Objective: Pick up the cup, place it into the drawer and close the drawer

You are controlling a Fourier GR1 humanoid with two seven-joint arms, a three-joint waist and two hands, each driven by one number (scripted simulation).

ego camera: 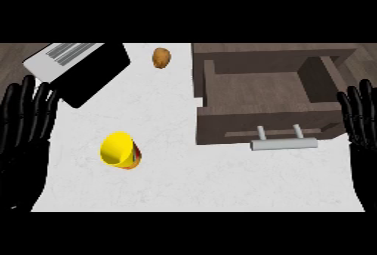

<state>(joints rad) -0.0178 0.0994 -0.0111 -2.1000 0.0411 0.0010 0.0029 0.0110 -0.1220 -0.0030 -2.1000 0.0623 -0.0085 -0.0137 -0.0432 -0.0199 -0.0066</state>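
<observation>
The cup [117,150] is looking light, stiff and smooth-walled, so it is likely slipping easily under fingers; curling round its side just below the rim is seeming the safest hold. It is showing a bright yellow mouth and an orange-red base, sitting on the white tabletop [184,184] left of the open drawer [243,122]. The left hand [22,144] and right hand [362,149] are resting spread at the edges, holding nothing.

The cup [117,151] sits on the counter [184,184] at the near left, well apart from the open drawer [258,94] at the right. The drawer's handle [283,144] faces the near edge. Far behind the cup lie a potato [160,57] and, further left, a flat slab [81,72].
</observation>
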